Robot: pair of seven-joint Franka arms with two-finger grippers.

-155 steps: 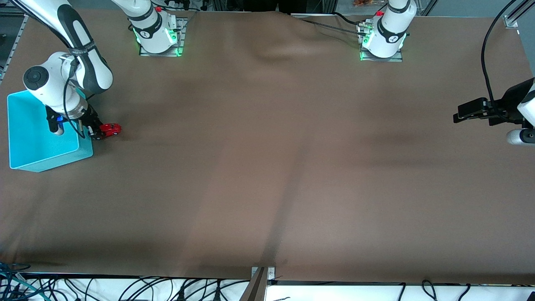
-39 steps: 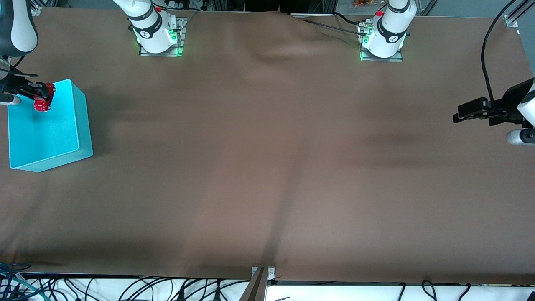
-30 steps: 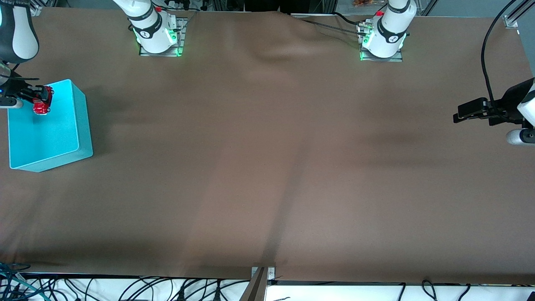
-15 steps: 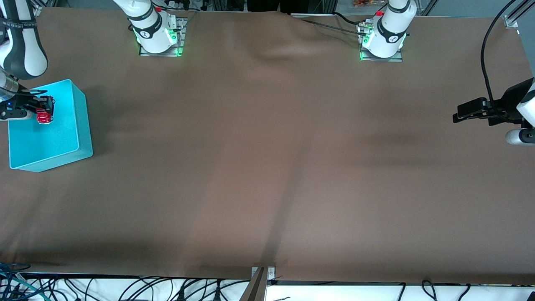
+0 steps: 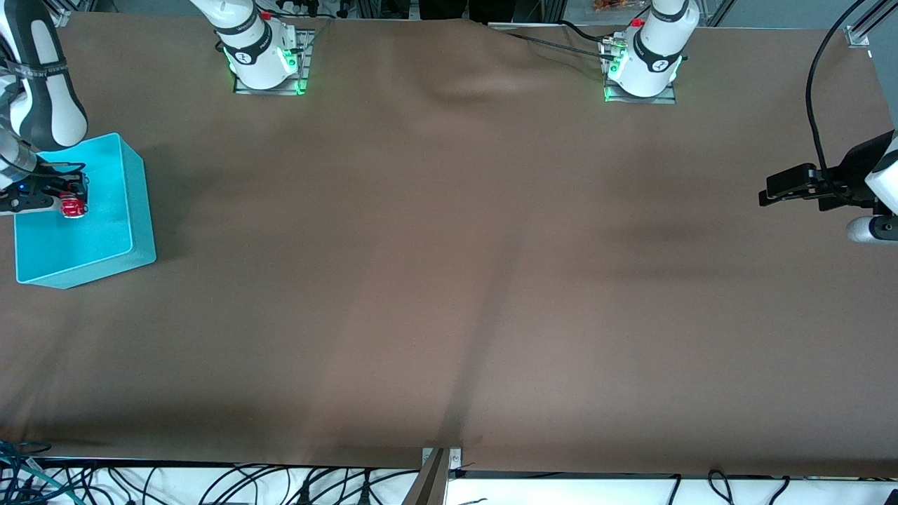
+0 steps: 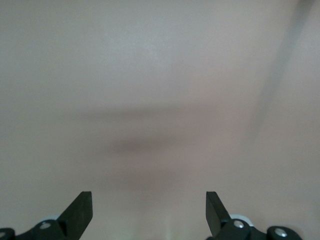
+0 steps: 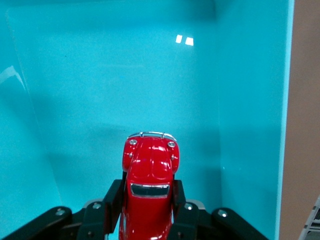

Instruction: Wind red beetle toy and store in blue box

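The blue box stands at the right arm's end of the table, open top up. My right gripper hangs inside its opening, shut on the red beetle toy. In the right wrist view the red beetle toy sits clamped between the black fingers, nose pointing at the blue box floor. My left gripper waits over the table at the left arm's end, and in its wrist view the left gripper is open with only bare table between the fingers.
Brown cloth covers the table, with a raised fold between the two arm bases. Cables run along the table's edge nearest the front camera.
The right gripper has risen and moved over the blue box with the toy still held. The left arm has stayed still.
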